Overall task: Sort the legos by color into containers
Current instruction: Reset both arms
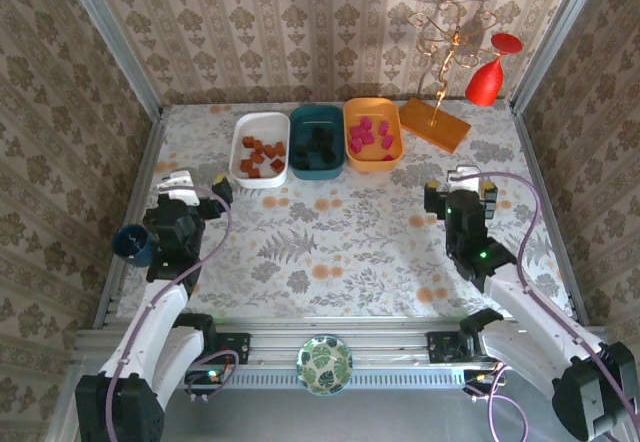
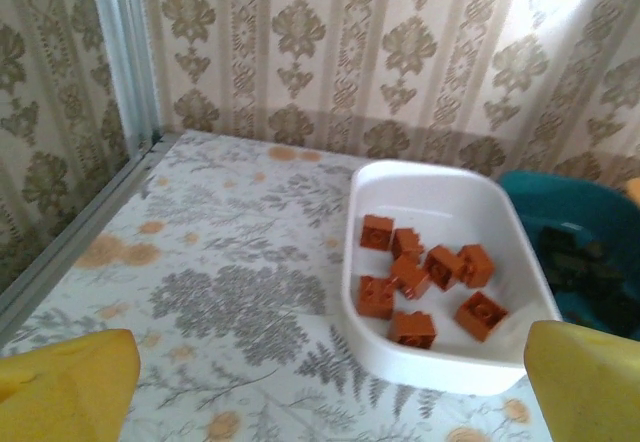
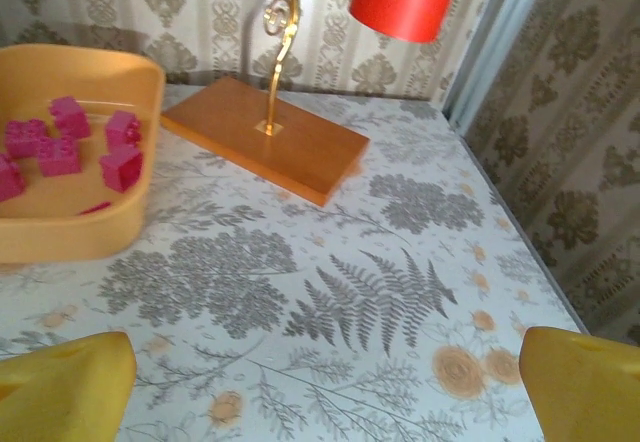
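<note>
Left gripper point(image 1: 200, 184), right gripper point(image 1: 460, 187): we log both agape, empty. Legos point(image 1: 262, 155) sit colour-sorted in white tub point(image 1: 262, 115), teal tub point(image 1: 317, 108), orange tub point(image 1: 372, 102).

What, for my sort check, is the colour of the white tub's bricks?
Bricks: brown-orange, best in left wrist view.

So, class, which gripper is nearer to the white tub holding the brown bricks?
Left. The left gripper sits just near-left of the white tub; the right gripper is far to its right, past the teal tub and orange tub.
</note>
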Motion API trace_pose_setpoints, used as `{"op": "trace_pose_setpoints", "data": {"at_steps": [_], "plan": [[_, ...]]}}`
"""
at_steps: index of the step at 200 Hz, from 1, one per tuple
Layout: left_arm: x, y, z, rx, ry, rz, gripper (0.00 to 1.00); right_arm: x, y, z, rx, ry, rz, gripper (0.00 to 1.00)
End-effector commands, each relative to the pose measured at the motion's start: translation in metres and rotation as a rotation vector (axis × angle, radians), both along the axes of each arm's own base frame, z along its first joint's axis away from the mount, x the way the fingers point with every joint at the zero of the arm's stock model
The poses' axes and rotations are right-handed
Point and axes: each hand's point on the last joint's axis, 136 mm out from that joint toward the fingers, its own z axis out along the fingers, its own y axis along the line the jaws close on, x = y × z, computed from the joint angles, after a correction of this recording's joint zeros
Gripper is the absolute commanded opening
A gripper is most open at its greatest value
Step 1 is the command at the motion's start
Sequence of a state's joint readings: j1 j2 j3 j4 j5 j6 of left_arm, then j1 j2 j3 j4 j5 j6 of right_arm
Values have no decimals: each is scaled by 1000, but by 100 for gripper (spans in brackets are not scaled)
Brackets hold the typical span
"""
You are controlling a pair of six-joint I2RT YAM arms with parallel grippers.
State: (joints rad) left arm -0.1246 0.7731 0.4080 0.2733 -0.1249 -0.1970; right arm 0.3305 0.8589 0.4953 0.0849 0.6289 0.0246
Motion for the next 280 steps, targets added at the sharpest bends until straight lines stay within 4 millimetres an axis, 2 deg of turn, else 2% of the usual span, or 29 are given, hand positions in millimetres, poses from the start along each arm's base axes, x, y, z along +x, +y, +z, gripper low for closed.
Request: {"op": "trace_pose_setpoints", "data": {"at_steps": [1, 26, 44, 64, 82, 90, 105, 126, 140, 164, 174, 198, 280], "plan": [[-2, 18, -21, 116, 62, 65, 100, -4, -23, 9, -6, -104, -101, 100], [9, 35, -42, 168, 98, 107, 100, 0, -44, -14, 24, -103, -164, 100], [23, 44, -58, 180, 113, 113, 100, 11, -50, -33, 43, -66, -146, 100], [40, 32, -76, 198, 107, 11, 100, 25, -49, -52, 42, -25, -105, 100], [48, 20, -95, 175, 104, -66, 100, 36, -43, -69, 56, 9, -55, 100], [53, 21, -95, 170, 93, -56, 100, 41, -40, -77, 64, 24, -34, 100], [59, 18, -97, 199, 101, -87, 100, 51, -31, -81, 79, 61, 23, 100], [68, 21, -107, 179, 102, -81, 100, 61, -19, -78, 106, 19, 91, 100], [72, 17, -121, 187, 106, -101, 100, 67, -12, -78, 113, 6, 134, 100], [75, 14, -125, 208, 125, -99, 100, 75, -3, -76, 149, -45, 188, 100], [77, 13, -126, 206, 142, -107, 100, 77, -3, -95, 154, -7, 189, 100], [78, 14, -127, 210, 146, -103, 100, 83, -5, -108, 178, 10, 196, 100], [78, 13, -127, 215, 148, -104, 100, 86, -9, -109, 191, 21, 180, 100]]}}
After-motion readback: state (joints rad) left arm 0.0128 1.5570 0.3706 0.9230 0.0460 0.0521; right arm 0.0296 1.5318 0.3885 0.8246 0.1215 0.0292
